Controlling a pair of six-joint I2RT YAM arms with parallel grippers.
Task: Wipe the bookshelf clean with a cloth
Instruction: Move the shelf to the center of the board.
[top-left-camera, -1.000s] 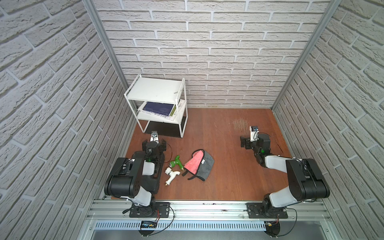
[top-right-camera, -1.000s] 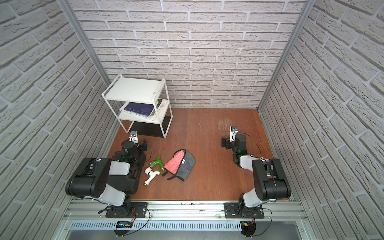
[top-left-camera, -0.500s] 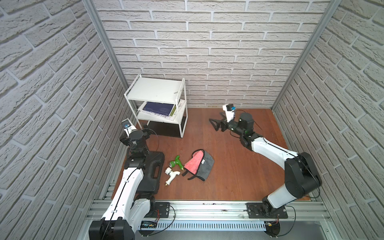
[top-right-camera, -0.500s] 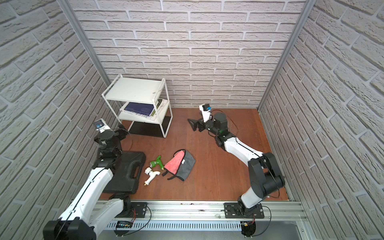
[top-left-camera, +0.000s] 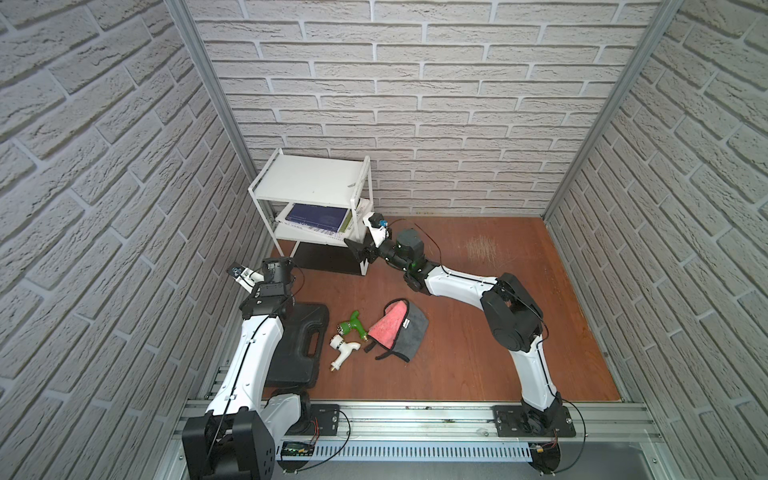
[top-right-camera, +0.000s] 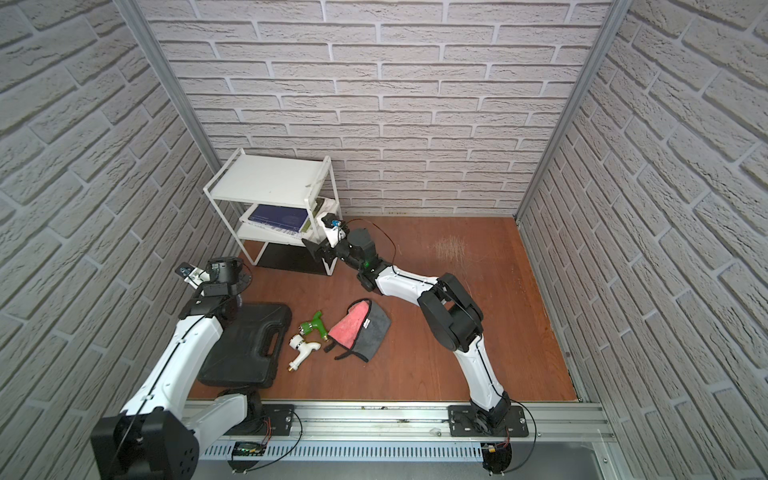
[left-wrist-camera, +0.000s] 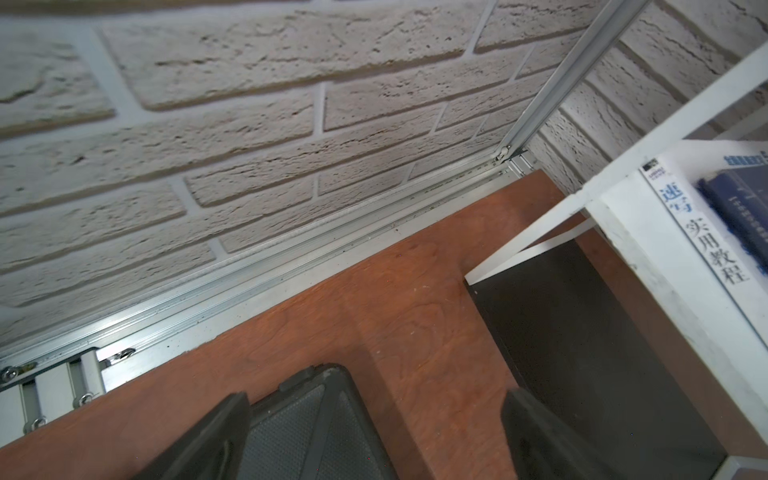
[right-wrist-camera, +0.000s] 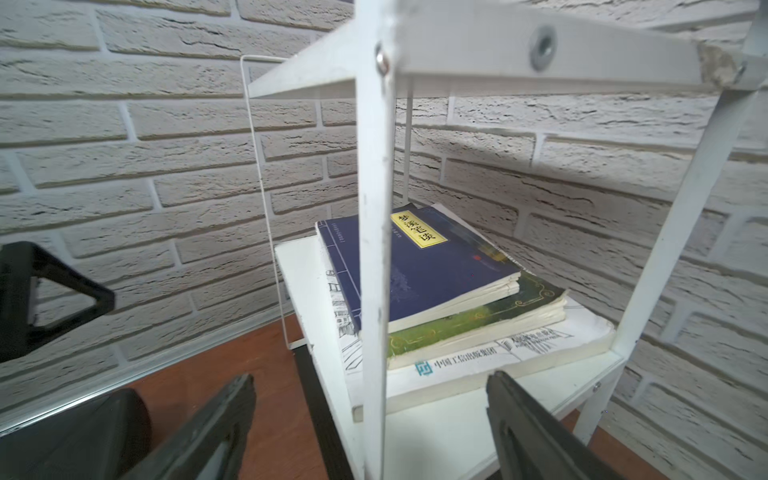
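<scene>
The white bookshelf (top-left-camera: 311, 187) (top-right-camera: 266, 178) stands in the back left corner, its top board bare. The cloth (top-left-camera: 399, 328) (top-right-camera: 360, 328) lies crumpled on the brown floor, pink side folded over grey, away from both grippers. My right gripper (top-left-camera: 360, 250) (right-wrist-camera: 372, 376) is open at the bookshelf's front right leg (right-wrist-camera: 374, 249); the leg stands between the jaws, touching neither finger. My left gripper (left-wrist-camera: 376, 397) is open and empty, hovering over the far corner of the black case (left-wrist-camera: 316, 432), left of the bookshelf's black bottom panel (left-wrist-camera: 582, 340).
A flat black case (top-left-camera: 297, 345) lies by the left arm. A green tap (top-left-camera: 353, 326) and a white tap (top-left-camera: 343, 351) lie beside the cloth. Books (top-left-camera: 318, 216) (right-wrist-camera: 419, 270) are stacked on the middle shelf. Brick walls close in on three sides.
Both arms unfolded from rest. The right gripper swung left and back to the bookshelf's front right leg and narrowed slightly. The left gripper rose toward the left wall.
</scene>
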